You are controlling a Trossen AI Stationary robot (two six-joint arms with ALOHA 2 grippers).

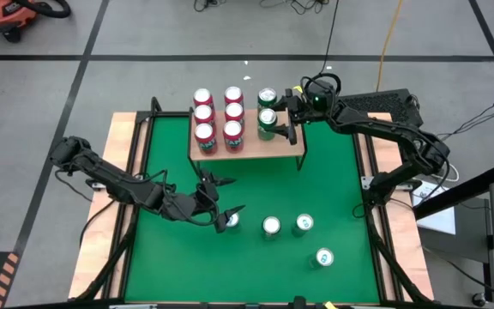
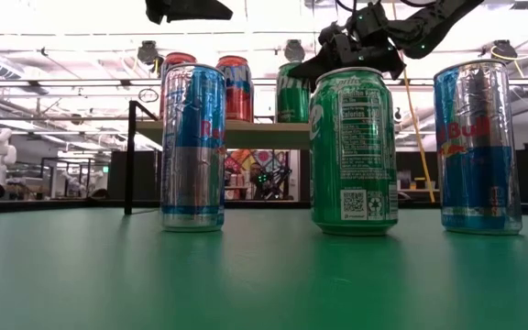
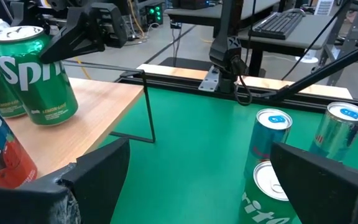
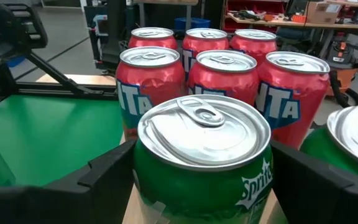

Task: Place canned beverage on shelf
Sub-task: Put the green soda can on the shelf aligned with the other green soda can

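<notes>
The shelf (image 1: 251, 146), a light-wood board on thin black legs, stands at the table's far middle. Several red cans (image 1: 219, 116) and a green can (image 1: 267, 96) stand on it. My right gripper (image 1: 283, 118) reaches in from the right and is shut on a second green can (image 1: 267, 121) at the shelf's near right corner; its base rests on the board (image 3: 55, 115). My left gripper (image 1: 228, 196) hangs open above the table, just beyond a loose can (image 1: 230, 221), with nothing between its fingers (image 3: 98, 168). My right gripper holds the green can's upper side wall (image 4: 148, 180) between its two fingers (image 4: 104, 180), one on each side. The fingers lie about level and come from the table's right side. The can stands upright with its base on the shelf board.
Several loose cans stand on the green table's near half: blue-and-silver ones (image 2: 193, 147) (image 2: 478, 147) and a green one (image 2: 354, 151) (image 1: 324, 257). Wooden rails (image 1: 118, 172) border the table. The shelf's near right strip (image 1: 286, 148) is bare wood.
</notes>
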